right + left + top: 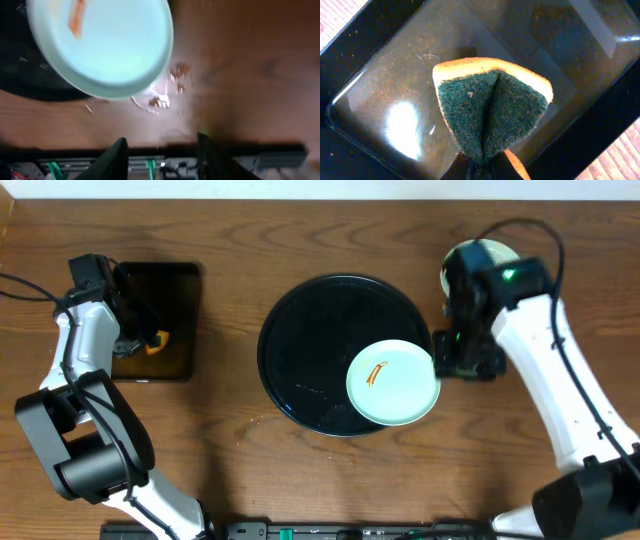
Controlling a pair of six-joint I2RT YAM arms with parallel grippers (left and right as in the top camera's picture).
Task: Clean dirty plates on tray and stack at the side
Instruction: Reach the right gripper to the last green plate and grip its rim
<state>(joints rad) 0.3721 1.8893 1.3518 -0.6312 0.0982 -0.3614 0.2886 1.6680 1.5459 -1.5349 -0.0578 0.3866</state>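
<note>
Right arm (545, 360) comes in from the near right, its wrist block over the wood just beside the round black tray (300, 340); behind that wrist a pale round shape (470, 250) is mostly hidden by the arm, and I cannot tell whether it is one plate or several; a black cable (520, 225) loops over it. Mint plate (393, 383) lies at the tray's near-right side, overhanging the rim onto the table (230, 240), with an orange-brown streak on its face. Right gripper (161, 140): fingers parted, nothing between them, plate apart from them; that view is blurred. A wet, speckled patch (160, 100) glistens on the wood just past the plate's edge. On the far left, a rectangular black tray (180, 290) sits well apart from the round one, its floor glossy in the wrist view. Left gripper (482, 169) is above it, clamped on a sponge (492, 110) folded in two, green scouring face out, yellow backing along the top edge. Surface is dark brown wood grain, bare apart from the two trays, the plates and the arms; a pale wall strip runs along the far edge; a black bar with green fittings (150, 167) runs along the near edge.
</note>
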